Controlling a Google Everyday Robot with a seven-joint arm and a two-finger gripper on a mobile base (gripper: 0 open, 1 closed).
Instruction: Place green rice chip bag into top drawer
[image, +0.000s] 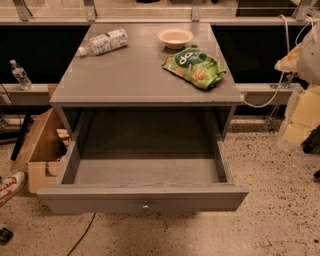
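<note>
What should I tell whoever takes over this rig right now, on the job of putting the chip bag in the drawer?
Tool: at the right edge of the view, off to the side of the cabinet, apart from the bag and not holding it.
Green chip bag: lying flat on the cabinet top, right middle area, just in front of the bowl.
Top drawer: pulled wide open.
Water bottle: on its side at the left rear of the top, out of the way.
Done: the drawer is open.
Left: reach the bag, grasp it, lower it into the drawer, let go.
</note>
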